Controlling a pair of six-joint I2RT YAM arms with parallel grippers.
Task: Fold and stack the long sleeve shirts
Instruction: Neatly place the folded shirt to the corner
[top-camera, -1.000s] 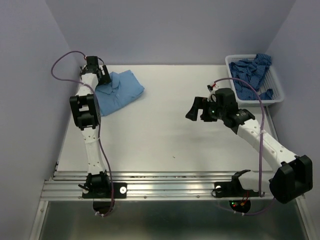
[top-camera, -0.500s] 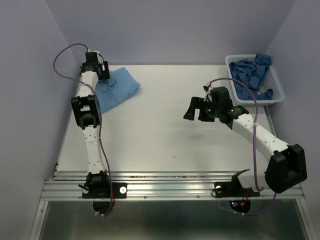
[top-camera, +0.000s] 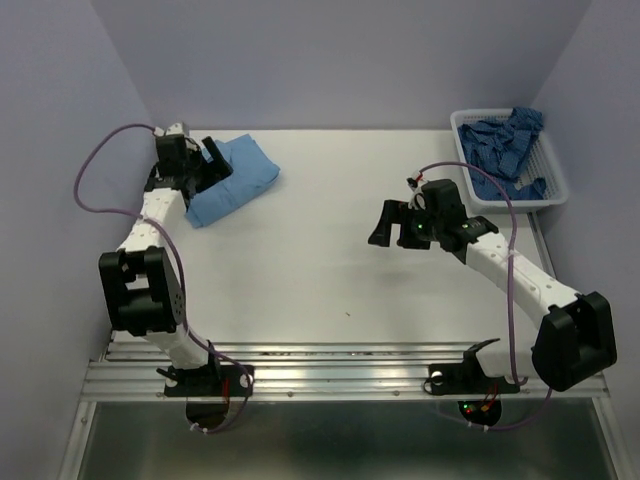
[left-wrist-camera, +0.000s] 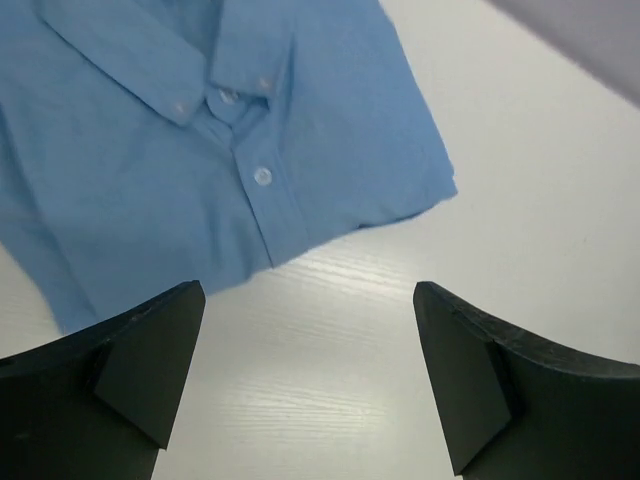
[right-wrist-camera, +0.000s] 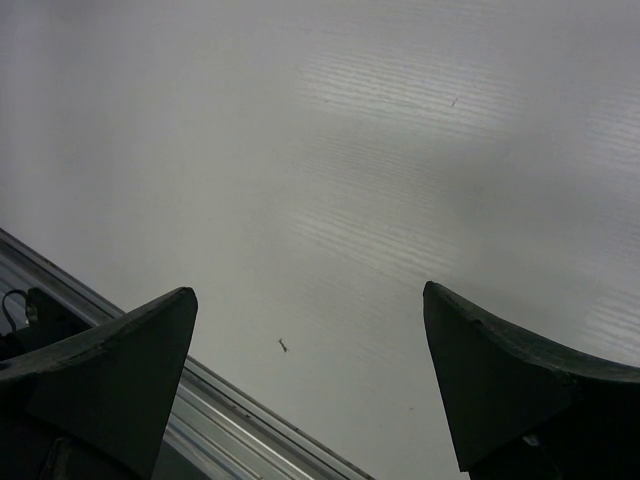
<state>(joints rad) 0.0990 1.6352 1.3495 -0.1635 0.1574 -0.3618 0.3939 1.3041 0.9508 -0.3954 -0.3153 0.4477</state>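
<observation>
Near edge: both arm bases sit on the metal rail (top-camera: 340, 365). Over the mid-tabletop (top-camera: 320, 290), the right end effector (top-camera: 393, 226) hovers w/ jaws spread as wide as they go and nothing between them. Its wrist view shows bare white surface and the metal rail below.

Farther back on the left, the left end effector (left-wrist-camera: 305, 345) is poised at the edge of the light sky-blue shirt (left-wrist-camera: 190, 150). Its jaws are likewise wide apart & empty, no cloth between them. The shirt lies just ahead of its fingertips, folded into a compact rectangle w/ collar & button placket face up, flat on the tabletop.

Far right, beyond the right end effector & well apart from both, the darker patterned shirt (top-camera: 500, 140) sits crumpled in the white mesh basket (top-camera: 556, 178), heaped above the far rim.

Judgement: shirt no. 1 looks folded & placed, but the step in hand is prob. still adjusting it. Next move likely calls for the left arm to straighten the folded shirt, then for the right arm to swing back-right to the basket, pinch a top ridge of loose cloth, lift it clear of the rim & spread it mid-tabletop. The left arm would need to leave the folded shirt w/o dragging its edge, then help flatten. Risk: a sleeve snagging on the mesh.
</observation>
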